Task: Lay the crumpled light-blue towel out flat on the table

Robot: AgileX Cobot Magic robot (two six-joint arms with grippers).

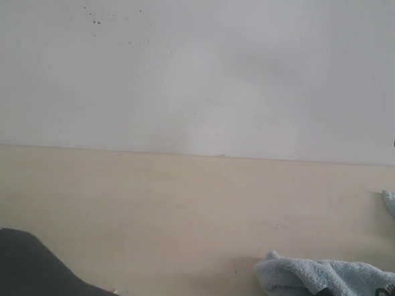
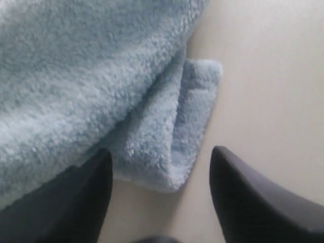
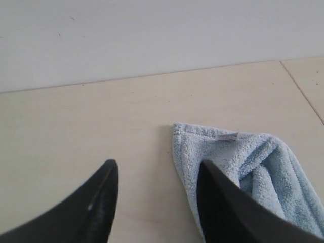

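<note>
Lying bunched — towel (image 1: 323, 280) (light-blue) on table (image 1: 146, 212)

I see the towel (image 2: 76, 81) as fluffy, matt terry cloth; the table (image 1: 146, 212) looks smooth and dull, the left gripper (image 2: 161, 154) dark, matt plastic.

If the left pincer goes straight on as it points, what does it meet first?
Probably the folded corner of the towel, on the table just ahead of the open left pincer; depth unclear.

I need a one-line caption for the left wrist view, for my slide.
Open left gripper at a folded corner of the light-blue towel, which lies bunched on the beige table.
</note>
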